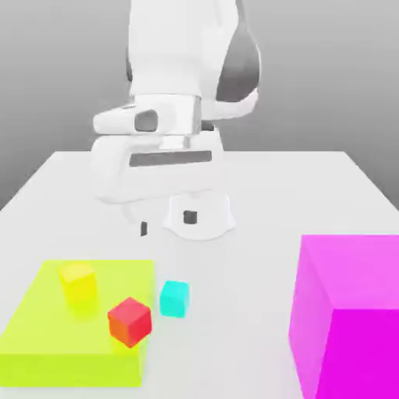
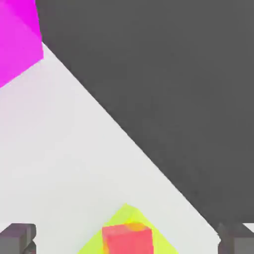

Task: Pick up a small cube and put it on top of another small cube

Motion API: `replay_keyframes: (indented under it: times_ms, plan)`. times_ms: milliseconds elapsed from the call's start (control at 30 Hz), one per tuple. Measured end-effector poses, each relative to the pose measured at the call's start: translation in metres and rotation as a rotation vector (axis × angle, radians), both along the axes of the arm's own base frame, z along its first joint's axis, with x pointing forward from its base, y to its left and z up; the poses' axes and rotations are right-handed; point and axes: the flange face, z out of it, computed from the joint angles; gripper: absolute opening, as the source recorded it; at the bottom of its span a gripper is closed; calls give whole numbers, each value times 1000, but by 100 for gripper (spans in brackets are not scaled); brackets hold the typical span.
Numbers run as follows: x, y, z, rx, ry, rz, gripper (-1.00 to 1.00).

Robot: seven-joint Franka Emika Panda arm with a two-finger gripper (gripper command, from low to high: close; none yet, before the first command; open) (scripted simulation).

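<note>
Task at start, by the look of things. Small plain cyan cube (image 1: pixel 174 298) sits on white table (image 1: pixel 312 195), just beside flat lime-yellow slab (image 1: pixel 31 343), near small red cube (image 1: pixel 129 320) and small yellow cube (image 1: pixel 79 283). Nothing stacked. Gripper (image 2: pixel 127 238) above table, fingers (image 2: pixel 17 237) spread wide, empty. Approach, grasp, lift, stacking all left.

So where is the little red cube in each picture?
Exterior view: the red cube sits on the flat yellow-green block, at the edge nearest the cyan cube.
Hand view: the red cube lies between the two grey fingertips.
Shared landmark: the yellow-green block under the cube.
</note>
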Motion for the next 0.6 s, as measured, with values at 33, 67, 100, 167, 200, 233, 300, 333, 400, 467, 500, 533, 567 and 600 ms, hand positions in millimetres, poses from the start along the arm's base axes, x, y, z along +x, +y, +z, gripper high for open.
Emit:
replay_keyframes:
  times_ms: [33, 67, 100, 167, 200, 233, 300, 333, 400, 467, 500, 533, 567, 600]
  plan:
    - [-6, -1, -15, -9, 24, 41, 0]
    - [-13, -1, -29, -17, 48, 82, 0]
    - [-21, -1, -42, -24, 71, 123, 0]
    - [-37, -2, -69, -35, 119, 207, 0]
    - [-46, -2, -81, -38, 142, 249, 0]
    - [-56, -2, -93, -41, 165, 291, 0]
    - [-76, -2, -115, -43, 210, 375, 0]
    - [-81, -2, -123, -42, 223, 401, 0]
    - [-84, -2, -133, -37, 231, 423, 0]
    - [-83, -1, -141, -34, 230, 434, 0]
    - [-82, -2, -146, -33, 229, 436, 0]
    - [-81, -1, -150, -34, 228, 440, 0]
    - [-81, -2, -154, -33, 227, 438, 0]
    - [-81, -3, -158, -34, 226, 435, 0]
